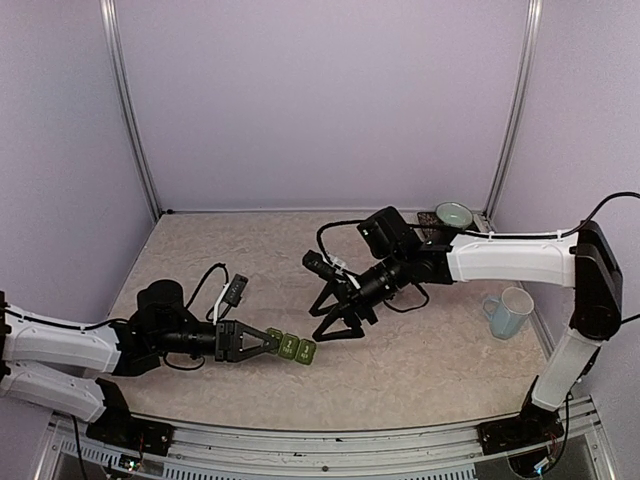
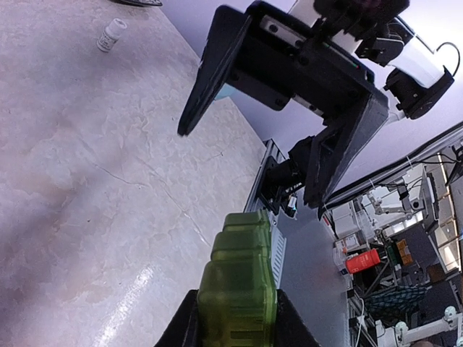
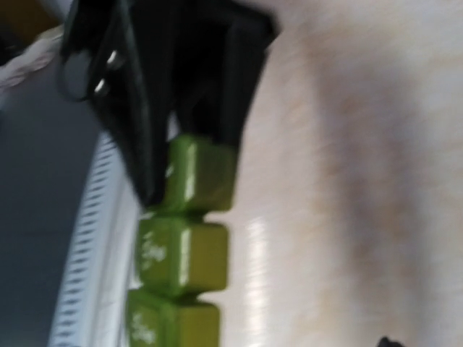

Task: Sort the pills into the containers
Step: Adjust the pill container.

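The containers (image 1: 292, 347) are a dark green strip of three joined lidded compartments. My left gripper (image 1: 262, 343) is shut on one end and holds the strip out level well above the table. In the left wrist view the strip (image 2: 242, 271) sticks out from between my fingers (image 2: 189, 318). My right gripper (image 1: 338, 330) is open and empty, its jaws spread wide just beyond the strip's free end; it also shows in the left wrist view (image 2: 249, 170). The blurred right wrist view shows the strip (image 3: 184, 246) held by the left gripper. All lids look closed. No loose pills show.
A small white pill bottle (image 2: 111, 35) stands on the table beyond the right gripper. A pale blue mug (image 1: 510, 312) stands at the right. A green bowl on a dark saucer (image 1: 453, 215) sits at the back right corner. Walls enclose the table.
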Available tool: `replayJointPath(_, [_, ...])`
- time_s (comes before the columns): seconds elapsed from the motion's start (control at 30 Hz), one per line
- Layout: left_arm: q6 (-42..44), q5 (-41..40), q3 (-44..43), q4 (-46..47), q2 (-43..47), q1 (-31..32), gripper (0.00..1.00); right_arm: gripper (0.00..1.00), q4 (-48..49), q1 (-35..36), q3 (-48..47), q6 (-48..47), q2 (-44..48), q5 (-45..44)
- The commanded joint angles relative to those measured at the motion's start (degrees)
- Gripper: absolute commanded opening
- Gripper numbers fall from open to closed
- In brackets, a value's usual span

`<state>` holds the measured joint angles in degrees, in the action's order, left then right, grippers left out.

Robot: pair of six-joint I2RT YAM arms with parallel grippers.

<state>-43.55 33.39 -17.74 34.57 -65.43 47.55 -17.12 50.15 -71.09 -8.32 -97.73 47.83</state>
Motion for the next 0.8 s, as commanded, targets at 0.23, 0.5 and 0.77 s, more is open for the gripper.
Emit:
replayJointPath(0.23, [3.6, 0.0, -2.4, -2.2, 2.7, -0.1, 0.25, 0.86, -3.2, 2.1, -2.8, 2.8, -3.7, 10.0])
replayJointPath(0.5, [3.3, 0.9, -3.0, -0.9, 0.1, 1.5, 0.25, 0.84, -7.4, 5.4, -8.8, 0.9, -9.3, 10.5])
replayJointPath(0.77, [3.5, 1.7, -3.3, -1.2, -0.3, 2.2, 0.25, 0.78, -15.8, 6.7, -14.1, -4.1, -13.0, 10.4])
